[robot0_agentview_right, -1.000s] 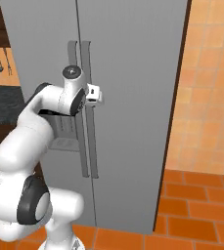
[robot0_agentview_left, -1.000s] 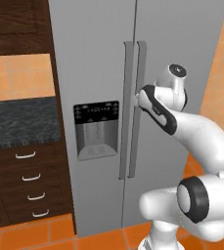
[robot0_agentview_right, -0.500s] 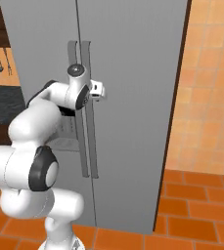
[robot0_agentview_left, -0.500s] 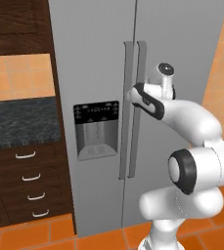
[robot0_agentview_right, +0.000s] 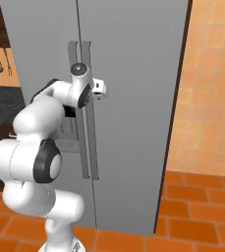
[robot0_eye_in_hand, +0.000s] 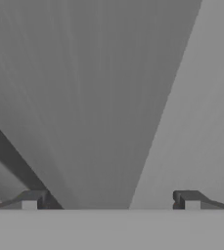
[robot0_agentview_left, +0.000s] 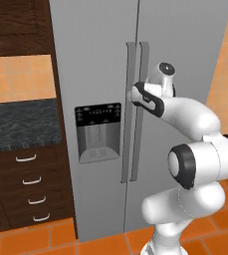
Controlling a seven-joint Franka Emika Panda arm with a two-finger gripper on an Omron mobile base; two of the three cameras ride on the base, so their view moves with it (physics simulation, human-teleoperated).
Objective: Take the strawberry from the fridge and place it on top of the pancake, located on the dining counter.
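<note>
The step in hand is opening the tall light-grey side-by-side fridge point(robot0_agentview_left: 100, 74): both doors are shut, so the strawberry, presumably on a shelf inside, is hidden, and the dining counter is out of frame. The white arm's two-finger gripper point(robot0_eye_in_hand: 110, 199) is pressed up close to the door by the long vertical right-door handle point(robot0_agentview_left: 141, 109), its dark fingertips point(robot0_eye_in_hand: 187, 198) set wide apart with nothing between them (the hand view shows just grey door panel ahead). Next, I judge, the fingers must straddle that handle, close, and pull the door outward.
</note>
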